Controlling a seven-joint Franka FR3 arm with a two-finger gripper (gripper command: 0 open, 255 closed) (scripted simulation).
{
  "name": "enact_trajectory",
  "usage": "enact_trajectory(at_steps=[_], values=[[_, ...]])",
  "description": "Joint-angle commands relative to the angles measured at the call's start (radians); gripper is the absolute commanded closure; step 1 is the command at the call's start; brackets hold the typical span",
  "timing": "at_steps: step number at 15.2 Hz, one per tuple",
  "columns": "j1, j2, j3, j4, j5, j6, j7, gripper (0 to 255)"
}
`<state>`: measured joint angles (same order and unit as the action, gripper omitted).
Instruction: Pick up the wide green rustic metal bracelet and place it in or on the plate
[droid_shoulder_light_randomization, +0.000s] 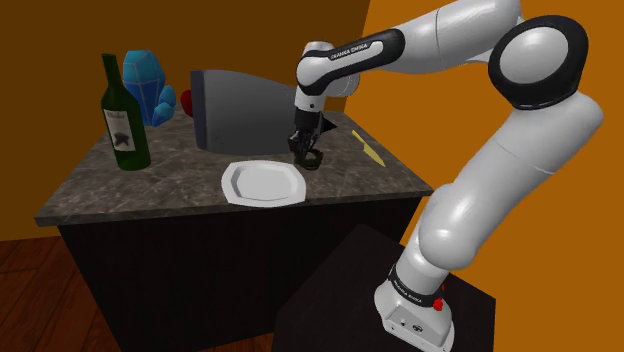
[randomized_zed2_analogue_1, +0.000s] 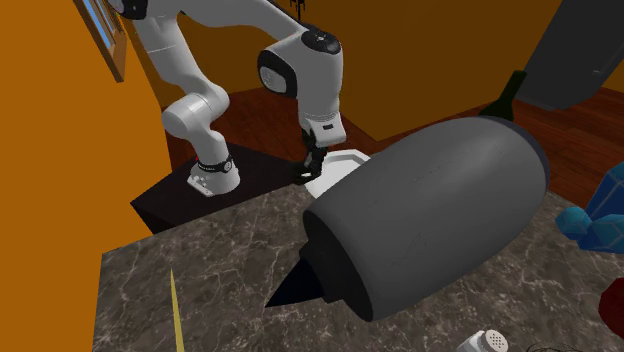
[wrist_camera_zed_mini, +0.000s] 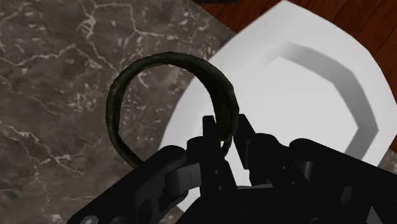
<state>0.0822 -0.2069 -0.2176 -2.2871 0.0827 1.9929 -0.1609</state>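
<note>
My black gripper (wrist_camera_zed_mini: 226, 132) is shut on a dark green, rough-looking bracelet (wrist_camera_zed_mini: 159, 60), clasping its band on one side. The ring hangs half over the marble counter and half over the edge of the white eight-sided plate (wrist_camera_zed_mini: 305, 83). In the shoulder view the gripper (droid_shoulder_light_randomization: 305, 150) points down at the plate's (droid_shoulder_light_randomization: 262, 183) right edge, with the bracelet (droid_shoulder_light_randomization: 311, 161) close above the counter. The second exterior view shows the gripper (randomized_zed2_analogue_1: 311, 165) behind the big grey object, beside the plate (randomized_zed2_analogue_1: 340, 168).
A large grey cone-nosed object (droid_shoulder_light_randomization: 245, 105) lies on the counter just behind the gripper. A green wine bottle (droid_shoulder_light_randomization: 125, 115), a blue crystal (droid_shoulder_light_randomization: 150, 85) and a red thing (droid_shoulder_light_randomization: 186, 100) stand to the shoulder view's left. A thin yellow strip (droid_shoulder_light_randomization: 368, 147) lies at the right. The counter's front edge (droid_shoulder_light_randomization: 240, 215) is near the plate.
</note>
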Motion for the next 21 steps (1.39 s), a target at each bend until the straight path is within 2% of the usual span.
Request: enact_trajectory(at_steps=[1,10,21], values=[[0.022,0.034,0.025,0.034,0.018,0.004,0.038,255],[0.114,0.202,0.123,0.210,0.069,0.014,0.201,255],[0.115,0.265,0.125,0.132,0.088,0.154,0.174,255]])
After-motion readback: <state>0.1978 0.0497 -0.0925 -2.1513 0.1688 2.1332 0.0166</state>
